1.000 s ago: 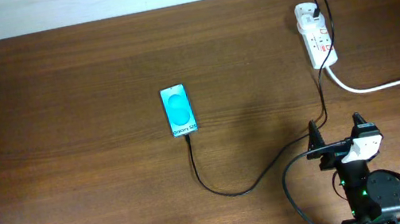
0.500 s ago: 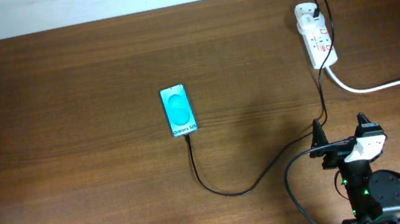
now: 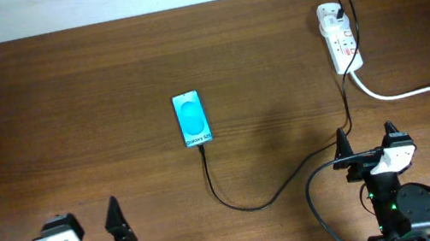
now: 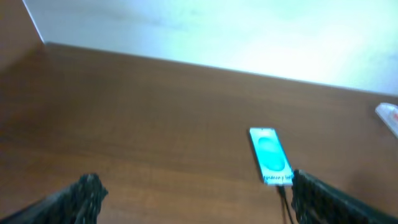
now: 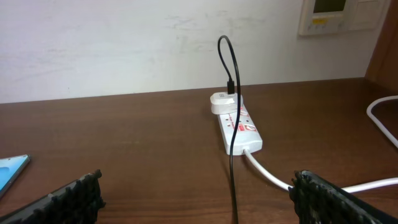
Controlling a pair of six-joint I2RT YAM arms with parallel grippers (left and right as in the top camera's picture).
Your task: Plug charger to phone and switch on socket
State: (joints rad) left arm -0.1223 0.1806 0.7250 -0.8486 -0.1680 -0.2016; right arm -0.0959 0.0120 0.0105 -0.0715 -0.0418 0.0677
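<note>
Phone (image 3: 192, 119): flat on the desk (image 3: 63, 92), centre of the overhead view, cyan screen up, text end toward the lower edge.
Charger (image 3: 246, 206): black cable; one end meets the phone's lower edge, then it loops down and right and climbs to the socket's top end. Whether the plug is fully seated cannot be told.
Socket (image 3: 339, 37): upper right, white cord (image 3: 418, 90) trailing right; switch position too small to read.
Right jaws: lower right, wide apart, holding nothing.
Left jaws: lower left, wide apart, holding nothing.
</note>
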